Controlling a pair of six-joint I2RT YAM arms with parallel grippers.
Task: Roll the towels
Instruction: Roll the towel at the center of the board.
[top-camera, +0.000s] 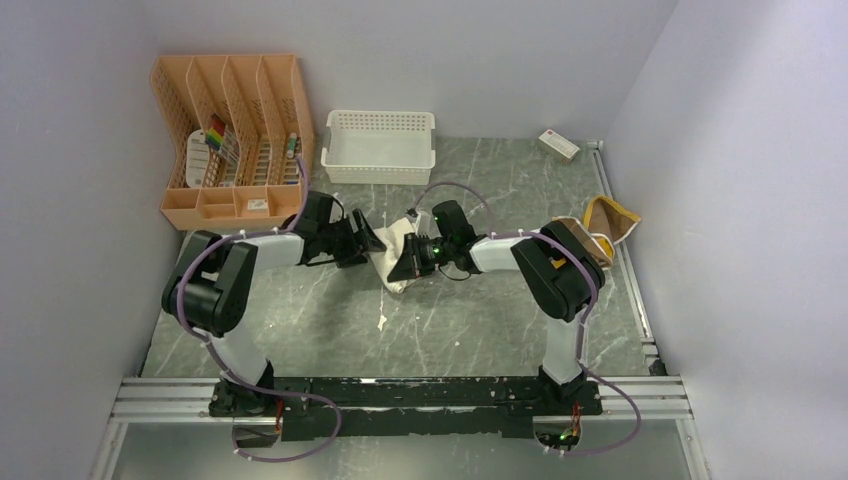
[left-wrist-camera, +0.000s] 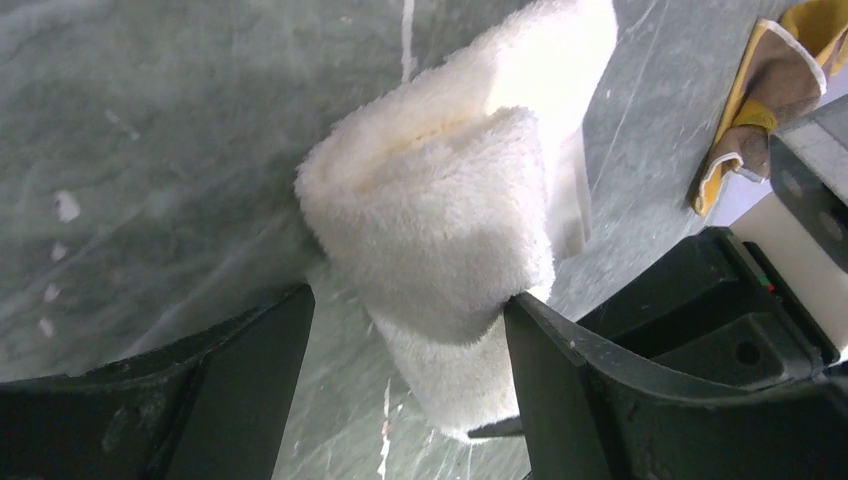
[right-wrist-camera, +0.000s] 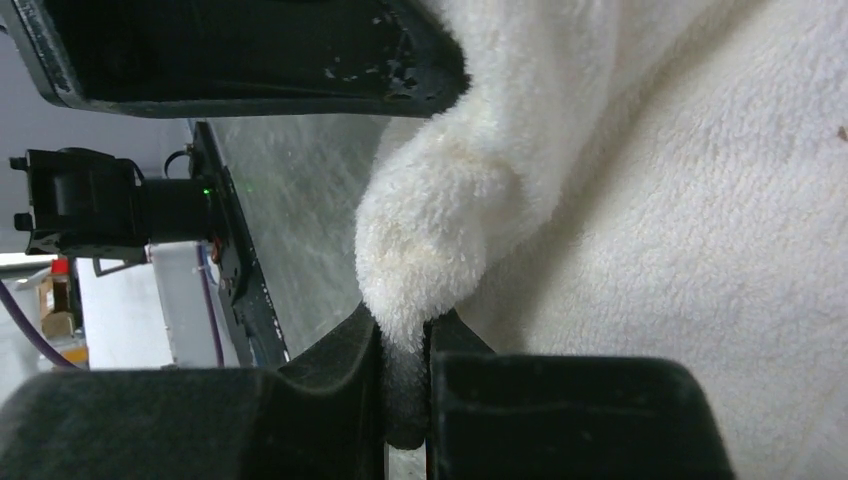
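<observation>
The white towel (top-camera: 396, 252) lies bunched and partly rolled at mid-table between both grippers. My left gripper (top-camera: 372, 244) is open. In the left wrist view the towel roll (left-wrist-camera: 440, 230) sits between its fingers (left-wrist-camera: 250, 380); the right-hand finger touches the roll and the other stands apart. My right gripper (top-camera: 411, 262) is shut on a fold of the white towel (right-wrist-camera: 650, 220), with the pinched tuft between its jaws at the gripper (right-wrist-camera: 405, 340). The mustard-yellow towel (top-camera: 608, 220) lies crumpled at the table's right edge and shows in the left wrist view as the yellow towel (left-wrist-camera: 760, 100).
A white lattice basket (top-camera: 378, 147) stands at the back centre. An orange file organiser (top-camera: 235, 140) fills the back left corner. A small box (top-camera: 558, 145) lies at the back right. The two grippers are almost touching over the towel.
</observation>
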